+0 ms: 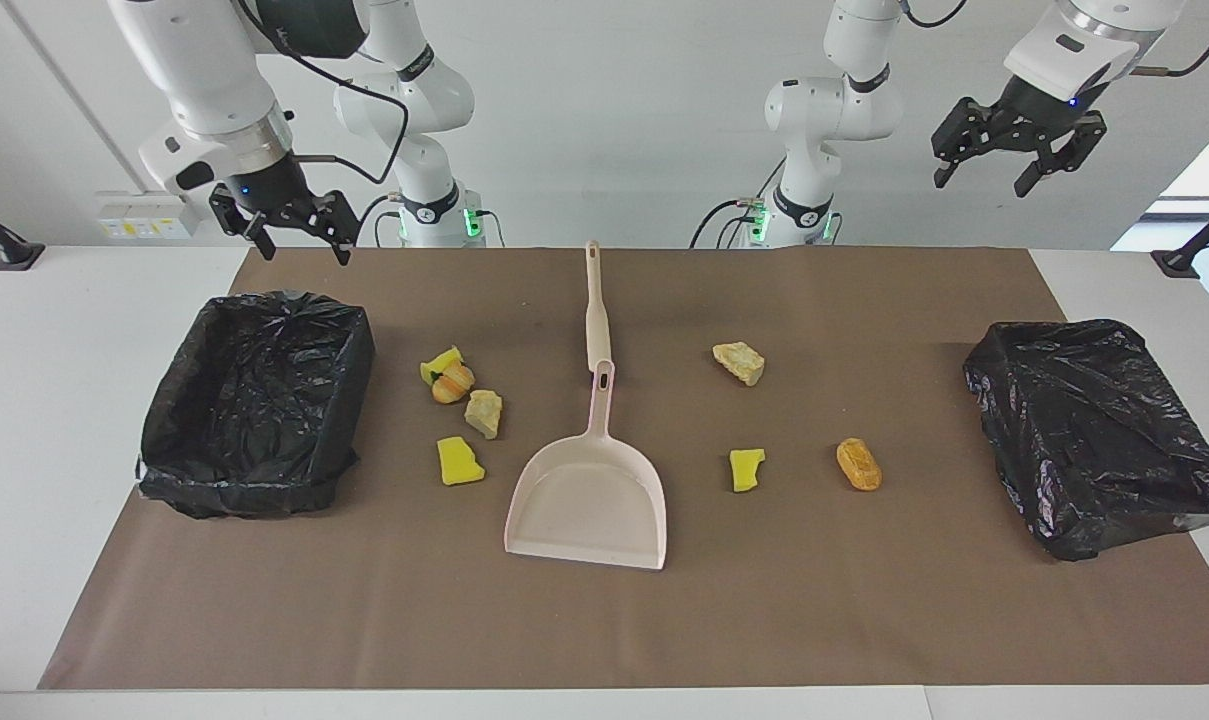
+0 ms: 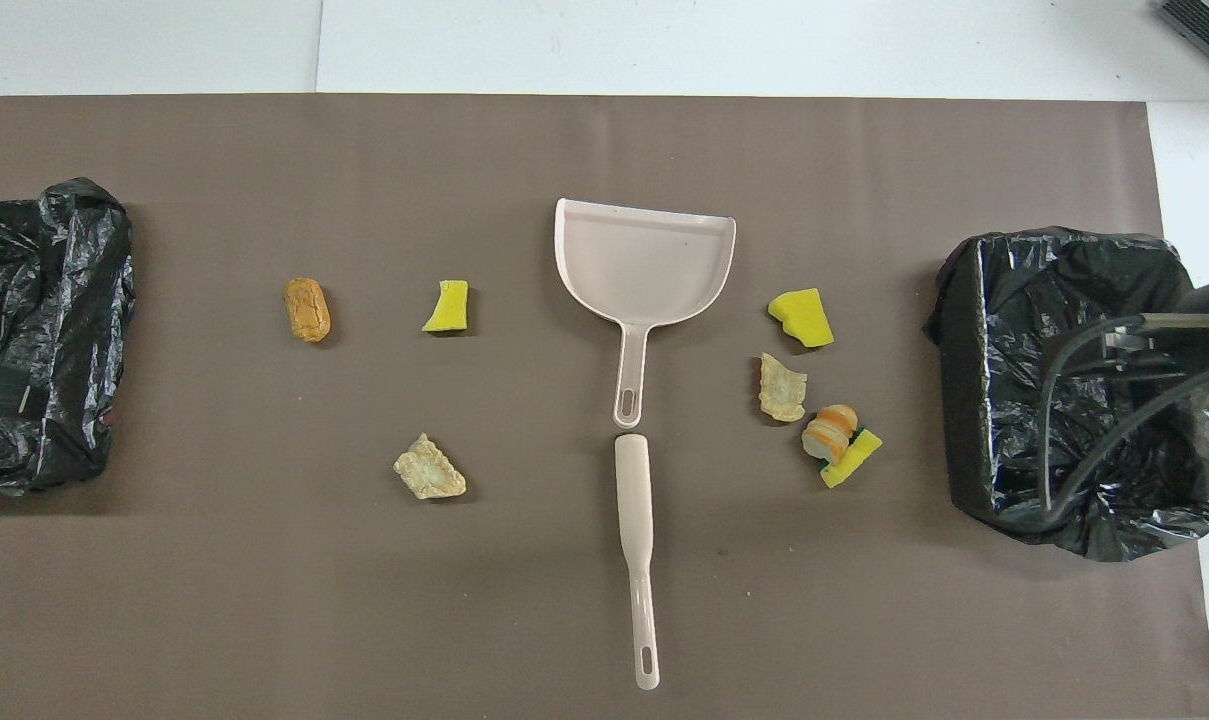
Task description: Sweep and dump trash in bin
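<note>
Seven trash scraps lie on the brown mat. Toward the right arm's end are a yellow sponge (image 1: 442,362), a striped orange piece (image 1: 453,383), a beige lump (image 1: 484,413) and a second yellow sponge (image 1: 459,462). Toward the left arm's end are a beige lump (image 1: 739,362), a yellow sponge (image 1: 746,469) and an orange-brown piece (image 1: 858,464). The pink dustpan (image 1: 586,505) lies between the two groups, and a pink brush stick (image 1: 596,310) lies nearer the robots. My right gripper (image 1: 286,232) is open in the air over the black-lined bin (image 1: 254,480). My left gripper (image 1: 1012,160) is open, high over the table's edge.
A second black-lined bin (image 1: 1094,520) stands at the left arm's end. In the overhead view the right arm's cable (image 2: 1094,400) crosses over the bin (image 2: 964,400) at its end. The dustpan (image 2: 644,260) opens away from the robots, with the brush stick (image 2: 636,540) in line with its handle.
</note>
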### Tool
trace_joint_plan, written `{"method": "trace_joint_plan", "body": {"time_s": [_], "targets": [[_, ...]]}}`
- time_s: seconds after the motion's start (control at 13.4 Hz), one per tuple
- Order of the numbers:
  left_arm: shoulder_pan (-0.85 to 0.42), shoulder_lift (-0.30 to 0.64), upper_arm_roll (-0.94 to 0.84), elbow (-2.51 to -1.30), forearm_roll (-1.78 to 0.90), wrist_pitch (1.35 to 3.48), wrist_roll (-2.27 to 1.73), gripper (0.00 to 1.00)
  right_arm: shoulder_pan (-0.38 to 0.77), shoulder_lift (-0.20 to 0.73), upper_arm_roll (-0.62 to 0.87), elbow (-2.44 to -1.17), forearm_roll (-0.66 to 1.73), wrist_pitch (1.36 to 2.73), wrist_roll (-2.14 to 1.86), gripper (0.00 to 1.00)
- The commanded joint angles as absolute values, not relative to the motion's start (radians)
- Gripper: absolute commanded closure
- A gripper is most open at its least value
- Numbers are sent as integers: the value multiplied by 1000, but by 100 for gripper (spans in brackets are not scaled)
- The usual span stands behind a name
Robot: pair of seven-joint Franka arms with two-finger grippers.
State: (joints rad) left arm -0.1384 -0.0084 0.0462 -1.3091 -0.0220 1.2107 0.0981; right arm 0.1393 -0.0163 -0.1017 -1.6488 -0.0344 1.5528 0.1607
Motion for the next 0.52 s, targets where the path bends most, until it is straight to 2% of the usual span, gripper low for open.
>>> {"method": "trace_joint_plan", "body": {"time_s": [0.0, 0.3, 0.45], "targets": [[-146, -44, 49, -1356, -23, 1221, 94, 0, 193, 138, -98, -1478, -37, 1529, 244, 0], [-192, -104, 40, -1451, -23, 1258, 92, 0, 277, 391, -98, -1277, 1, 1562, 339, 0], [-230, -147, 40, -1514, -23, 1264, 92, 0, 325, 471, -94, -1214, 14, 1575, 452, 0]]}}
